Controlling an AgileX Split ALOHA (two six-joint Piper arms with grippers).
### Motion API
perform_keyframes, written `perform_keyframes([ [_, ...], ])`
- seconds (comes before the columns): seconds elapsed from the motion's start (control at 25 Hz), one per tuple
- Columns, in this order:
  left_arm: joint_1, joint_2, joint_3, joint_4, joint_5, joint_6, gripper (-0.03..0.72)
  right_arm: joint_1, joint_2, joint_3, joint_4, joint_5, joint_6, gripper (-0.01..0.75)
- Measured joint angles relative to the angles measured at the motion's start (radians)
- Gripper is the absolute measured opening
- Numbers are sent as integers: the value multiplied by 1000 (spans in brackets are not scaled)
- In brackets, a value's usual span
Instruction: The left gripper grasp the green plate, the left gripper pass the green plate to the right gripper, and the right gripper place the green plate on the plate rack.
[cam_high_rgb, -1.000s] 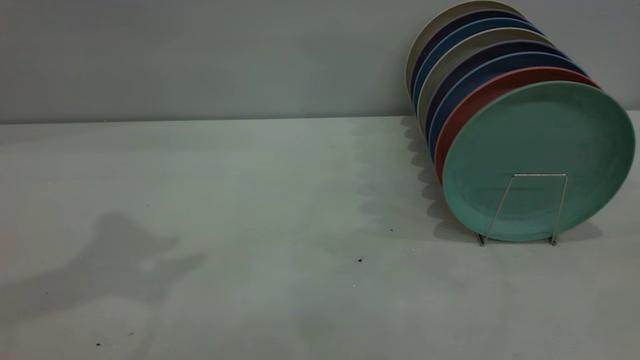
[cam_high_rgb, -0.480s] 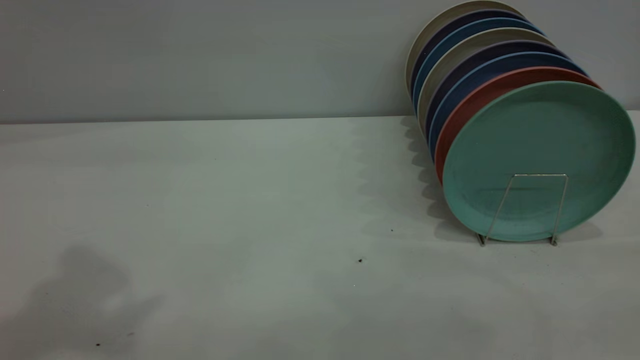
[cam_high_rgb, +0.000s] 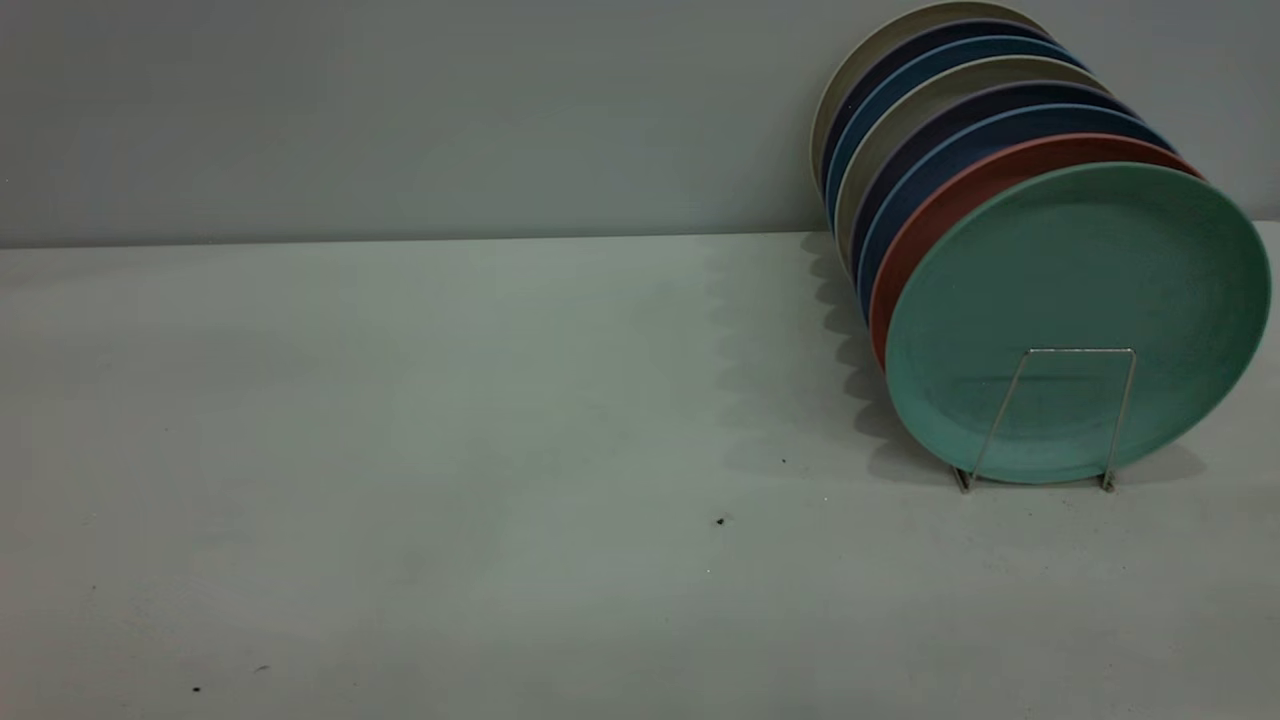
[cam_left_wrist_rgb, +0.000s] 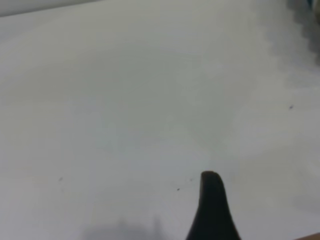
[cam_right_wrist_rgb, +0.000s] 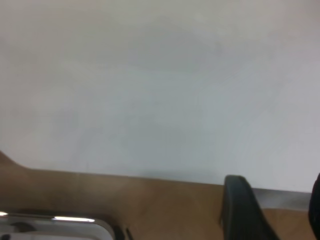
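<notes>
The green plate (cam_high_rgb: 1080, 280) stands upright at the front of the plate rack (cam_high_rgb: 1128, 400), at the table's right in the exterior view. One thin wire loop crosses its lower face. Neither gripper shows in the exterior view. My left gripper (cam_left_wrist_rgb: 267, 202) hangs over bare table far from the plate; only one black finger (cam_left_wrist_rgb: 212, 210) shows, with nothing beside it, so it is open and empty. My right gripper (cam_right_wrist_rgb: 277, 200) is part open and empty above the table's near edge, with a gap between its two fingers.
Behind the green plate stand a salmon-pink plate (cam_high_rgb: 950, 200), several blue plates (cam_high_rgb: 960, 145) and beige plates (cam_high_rgb: 880, 60), all leaning in the rack. A grey wall runs behind the table. A brown surface (cam_right_wrist_rgb: 125, 195) and a metal part (cam_right_wrist_rgb: 60, 222) lie below the right gripper.
The arm's shadow on the left of the table slid left and down, then left the exterior view. The plates and rack have not moved.
</notes>
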Motion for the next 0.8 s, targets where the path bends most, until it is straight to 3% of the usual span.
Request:
perform_keyframes([
  [0.56, 0, -470, 576, 147, -5, -87, 570, 0, 0, 0, 69, 0, -21, 344],
  [0.8, 0, -646, 743, 216, -12, -172, 569, 0, 0, 0, 69, 0, -21, 344],
])
